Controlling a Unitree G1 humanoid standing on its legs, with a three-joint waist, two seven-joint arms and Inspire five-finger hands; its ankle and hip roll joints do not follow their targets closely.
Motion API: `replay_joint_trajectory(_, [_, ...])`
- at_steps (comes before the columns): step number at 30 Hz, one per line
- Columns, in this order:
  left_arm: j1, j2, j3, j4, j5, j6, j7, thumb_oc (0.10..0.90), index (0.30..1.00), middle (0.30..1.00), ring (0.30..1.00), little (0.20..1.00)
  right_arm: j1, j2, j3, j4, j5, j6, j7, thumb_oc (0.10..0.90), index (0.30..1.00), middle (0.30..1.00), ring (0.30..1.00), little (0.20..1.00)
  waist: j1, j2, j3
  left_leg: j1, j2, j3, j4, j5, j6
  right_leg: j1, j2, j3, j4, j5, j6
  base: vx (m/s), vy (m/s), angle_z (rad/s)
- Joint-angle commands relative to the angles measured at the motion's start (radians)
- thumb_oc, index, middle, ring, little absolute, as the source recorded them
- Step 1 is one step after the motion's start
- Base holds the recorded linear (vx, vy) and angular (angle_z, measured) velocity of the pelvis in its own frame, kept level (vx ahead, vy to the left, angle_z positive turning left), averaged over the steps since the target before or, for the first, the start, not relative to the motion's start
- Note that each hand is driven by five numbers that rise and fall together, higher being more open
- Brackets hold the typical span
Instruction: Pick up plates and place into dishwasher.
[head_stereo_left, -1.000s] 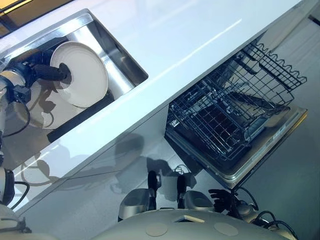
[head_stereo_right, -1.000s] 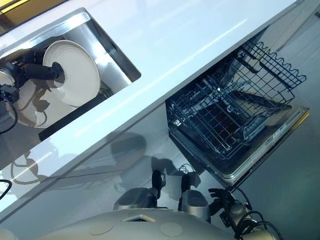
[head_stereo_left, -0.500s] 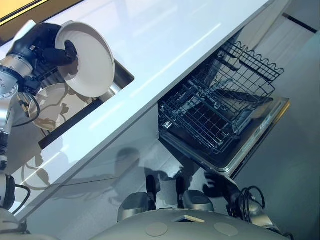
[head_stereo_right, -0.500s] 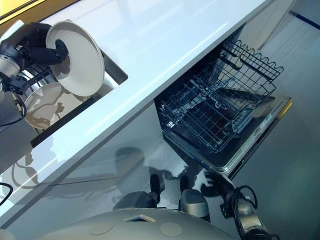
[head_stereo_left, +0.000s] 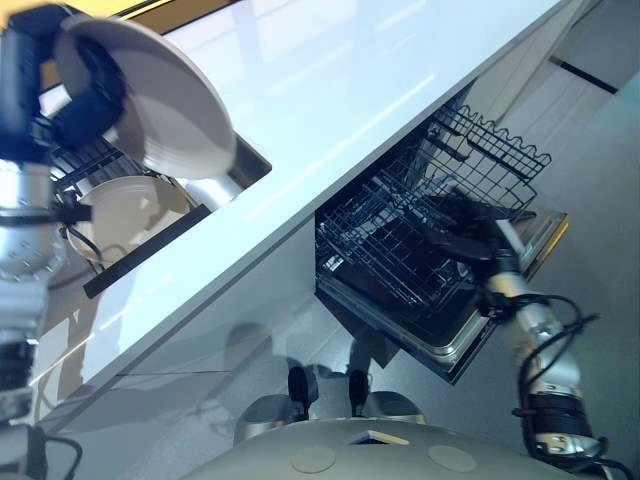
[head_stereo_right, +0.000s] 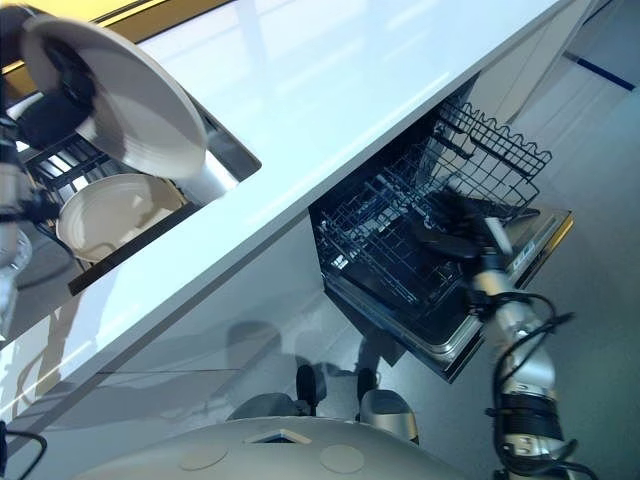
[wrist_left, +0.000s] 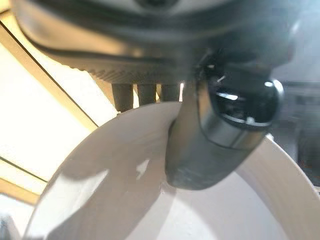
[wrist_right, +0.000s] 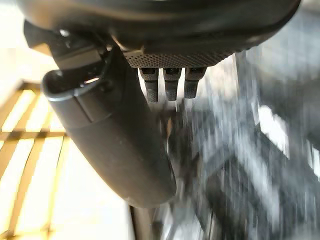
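My left hand is shut on a white plate, held tilted in the air above the sink. In the left wrist view the thumb presses on the plate's face with fingers behind its rim. A second white dish lies in the sink below. The open dishwasher's lower rack is pulled out under the counter. My right hand hovers over that rack, open and holding nothing, its thumb and fingers straight.
The white counter runs diagonally between the sink and the dishwasher. An upper wire rack juts out above the lower one. The dishwasher door lies open beneath the racks, with grey floor beyond.
My left hand has lifted the plate higher and clear of the sink. My right arm has swung up from the lower edge to above the dishwasher rack. The camera has shifted too.
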Motion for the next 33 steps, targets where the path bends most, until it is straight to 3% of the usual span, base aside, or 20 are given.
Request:
replay_joint_trajectory(1, [-0.113, 0.004, 0.07, -0.007, -0.002, -0.055, 0.08, 0.1, 0.3, 0.3, 0.3, 0.2, -0.036, -0.082, -0.02, -0.122, 0.002, -0.183, -0.089, 0.8, 0.9, 0.9, 0.9, 0.9, -0.035, 0.034, -0.124, 0.038, 0.005, 0.011, 0.022, -0.134, 0.002, -0.071, 0.046, -0.014, 0.168, -0.145, 0.039, 0.01, 0.002, -0.18])
replay_joint_trajectory(3, [-0.132, -0.008, 0.052, -0.014, -0.01, -0.044, 0.091, 0.1, 0.3, 0.3, 0.3, 0.2, -0.055, -0.086, -0.042, -0.206, 0.029, -0.219, -0.151, 0.8, 0.9, 0.9, 0.9, 0.9, -0.04, 0.04, -0.125, 0.038, 0.005, 0.014, 0.022, -0.134, 0.0, -0.068, 0.048, -0.012, 0.161, -0.142, 0.039, 0.01, 0.008, -0.2])
replay_joint_trajectory(7, [-0.189, -0.063, -0.008, -0.02, -0.018, -0.021, 0.128, 0.1, 0.3, 0.3, 0.3, 0.2, -0.108, -0.099, -0.046, -0.339, -0.061, -0.38, -0.27, 0.8, 0.9, 0.9, 0.9, 0.9, -0.044, 0.05, -0.133, 0.041, 0.003, 0.015, 0.026, -0.145, -0.002, -0.064, 0.05, -0.01, 0.153, -0.143, 0.042, 0.01, 0.014, -0.11])
replay_joint_trajectory(10, [-0.241, -0.115, -0.069, -0.016, -0.005, -0.009, 0.149, 0.1, 0.3, 0.3, 0.3, 0.2, -0.164, -0.113, 0.0, -0.409, -0.029, -0.44, -0.196, 0.8, 0.9, 0.9, 0.9, 0.9, -0.04, 0.051, -0.139, 0.038, -0.001, 0.01, 0.032, -0.149, -0.002, -0.064, 0.052, -0.008, 0.155, -0.146, 0.041, -0.01, 0.005, -0.03])
replay_joint_trajectory(11, [-0.254, -0.127, -0.083, -0.011, -0.001, -0.01, 0.154, 0.1, 0.3, 0.3, 0.3, 0.2, -0.179, -0.114, 0.015, -0.418, -0.005, -0.441, -0.156, 0.8, 0.9, 0.9, 0.9, 0.9, -0.037, 0.05, -0.139, 0.031, -0.001, 0.012, 0.036, -0.143, -0.003, -0.069, 0.052, -0.009, 0.156, -0.138, 0.038, 0.0, 0.0, 0.0])
replay_joint_trajectory(12, [-0.271, -0.149, -0.109, -0.011, 0.017, -0.006, 0.168, 0.1, 0.3, 0.3, 0.3, 0.2, -0.204, -0.114, 0.051, -0.437, 0.059, -0.428, -0.051, 0.8, 0.9, 0.9, 0.9, 0.9, -0.033, 0.047, -0.142, 0.03, -0.002, 0.009, 0.037, -0.144, -0.002, -0.07, 0.052, -0.012, 0.156, -0.138, 0.037, -0.03, -0.006, -0.02])
replay_joint_trajectory(14, [-0.3, -0.168, -0.143, -0.006, 0.036, 0.01, 0.183, 0.1, 0.3, 0.3, 0.3, 0.2, -0.241, -0.111, 0.102, -0.464, 0.158, -0.364, 0.078, 0.8, 0.9, 0.9, 0.9, 0.9, -0.028, 0.043, -0.146, 0.029, -0.004, 0.005, 0.038, -0.145, -0.003, -0.068, 0.05, -0.016, 0.156, -0.14, 0.035, 0.0, 0.0, 0.0])
replay_joint_trajectory(17, [-0.353, -0.205, -0.215, 0.015, 0.08, 0.022, 0.241, 0.1, 0.3, 0.3, 0.3, 0.2, -0.327, -0.09, 0.225, -0.475, 0.202, -0.271, 0.171, 0.8, 0.9, 0.9, 0.9, 0.9, -0.016, 0.032, -0.154, 0.027, -0.008, -0.003, 0.042, -0.145, -0.003, -0.065, 0.048, -0.027, 0.157, -0.143, 0.031, 0.0, -0.007, 0.03])
replay_joint_trajectory(22, [-0.401, -0.232, -0.28, 0.034, 0.119, 0.032, 0.314, 0.1, 0.3, 0.3, 0.3, 0.2, -0.4, -0.072, 0.322, -0.467, 0.185, -0.272, 0.141, 0.8, 0.9, 0.9, 0.9, 0.9, -0.003, 0.025, -0.16, 0.029, -0.008, -0.008, 0.046, -0.146, -0.006, -0.056, 0.046, -0.04, 0.154, -0.143, 0.027, 0.02, -0.011, 0.08])
replay_joint_trajectory(28, [-0.473, -0.289, -0.366, 0.058, 0.156, 0.064, 0.404, 0.1, 0.3, 0.3, 0.3, 0.2, -0.52, -0.013, 0.421, -0.488, 0.08, -0.365, -0.004, 0.8, 0.9, 0.9, 0.9, 0.9, 0.009, 0.022, -0.165, 0.034, -0.011, -0.016, 0.052, -0.15, -0.006, -0.042, 0.047, -0.045, 0.148, -0.144, 0.024, 0.02, -0.008, 0.08])
replay_joint_trajectory(33, [-0.514, -0.311, -0.408, 0.079, 0.171, 0.093, 0.423, 0.1, 0.3, 0.3, 0.3, 0.2, -0.584, 0.008, 0.463, -0.483, 0.07, -0.319, -0.043, 0.8, 0.9, 0.9, 0.9, 0.9, 0.013, 0.023, -0.169, 0.034, -0.012, -0.018, 0.054, -0.151, -0.009, -0.039, 0.048, -0.042, 0.147, -0.144, 0.024, 0.0, 0.0, 0.0])
